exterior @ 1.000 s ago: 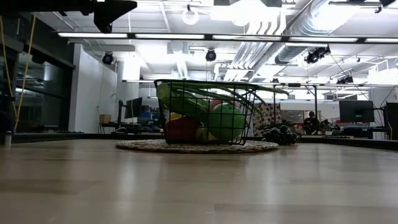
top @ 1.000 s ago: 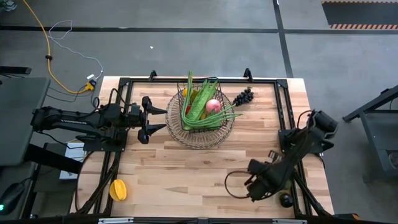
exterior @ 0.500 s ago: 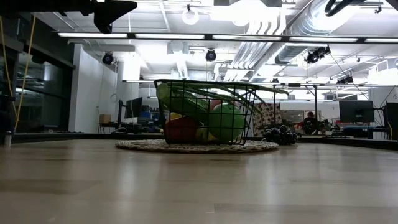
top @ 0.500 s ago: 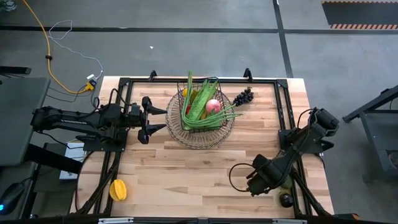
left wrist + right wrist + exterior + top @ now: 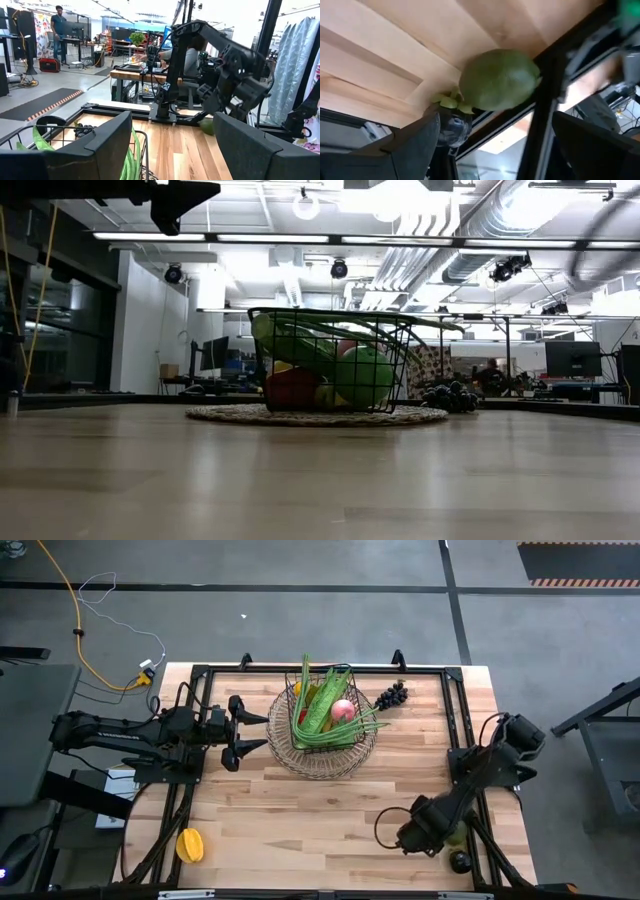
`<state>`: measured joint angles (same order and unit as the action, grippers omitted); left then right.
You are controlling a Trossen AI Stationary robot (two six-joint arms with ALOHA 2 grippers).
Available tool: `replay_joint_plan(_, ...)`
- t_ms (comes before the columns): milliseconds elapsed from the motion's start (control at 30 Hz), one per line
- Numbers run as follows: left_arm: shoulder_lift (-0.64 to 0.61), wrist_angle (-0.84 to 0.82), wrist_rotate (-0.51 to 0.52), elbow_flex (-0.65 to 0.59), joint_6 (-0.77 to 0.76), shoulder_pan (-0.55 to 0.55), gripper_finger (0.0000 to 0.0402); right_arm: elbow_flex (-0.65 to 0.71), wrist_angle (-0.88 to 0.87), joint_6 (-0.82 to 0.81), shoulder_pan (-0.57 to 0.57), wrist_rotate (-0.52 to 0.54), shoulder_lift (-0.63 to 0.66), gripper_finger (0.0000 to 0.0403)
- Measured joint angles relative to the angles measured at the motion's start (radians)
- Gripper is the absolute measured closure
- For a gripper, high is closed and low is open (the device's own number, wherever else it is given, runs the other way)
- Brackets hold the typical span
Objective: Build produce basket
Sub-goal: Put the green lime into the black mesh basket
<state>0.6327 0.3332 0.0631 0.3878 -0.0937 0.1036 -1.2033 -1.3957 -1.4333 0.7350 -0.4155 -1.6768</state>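
The wire basket (image 5: 323,722) stands on a round mat at the table's far middle, filled with green beans, a pink apple (image 5: 342,710) and other produce; it also shows in the low view (image 5: 330,360). Dark grapes (image 5: 391,696) lie on the table to its right. A yellow-orange fruit (image 5: 190,844) lies near the front left. My left gripper (image 5: 262,733) hangs open and level, left of the basket. At the front right my right gripper (image 5: 437,838) stands open, slanting down; a green fruit (image 5: 500,79) lies on the table beyond its fingertips, untouched.
A dark round fruit (image 5: 452,127) with green leaves lies beside the green fruit, against the black frame rail (image 5: 540,115); in the high view it sits at the front right corner (image 5: 459,861). The rail (image 5: 470,740) runs around the table's edges. Bare wood lies in front of the basket.
My right gripper has shifted a little toward the table's right edge and rolled at the wrist, its cable loop swinging with it. The left arm, the basket and the produce have kept still.
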Motion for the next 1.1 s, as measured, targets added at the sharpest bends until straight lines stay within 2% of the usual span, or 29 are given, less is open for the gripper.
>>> replay_joint_plan(300, 0.0, 0.0, 0.0, 0.0, 0.0, 0.0, 0.0135, 0.189, 0.246, 0.001, 0.001, -0.123, 0.0, 0.0027)
replay_joint_plan(567, 0.0, -0.002, 0.0, 0.0, 0.0, 0.0, 0.0135, 0.254, 0.264, 0.023, 0.023, -0.159, 0.0, 0.0027)
replay_joint_plan(867, 0.0, -0.007, 0.0, 0.0, 0.0, 0.0, 0.0135, 0.328, 0.29, 0.047, 0.066, -0.147, 0.0, 0.0027)
replay_joint_plan(1100, 0.0, -0.008, -0.004, 0.0, -0.008, 0.0, 0.0135, 0.331, 0.332, 0.022, 0.064, -0.023, 0.0, 0.0027)
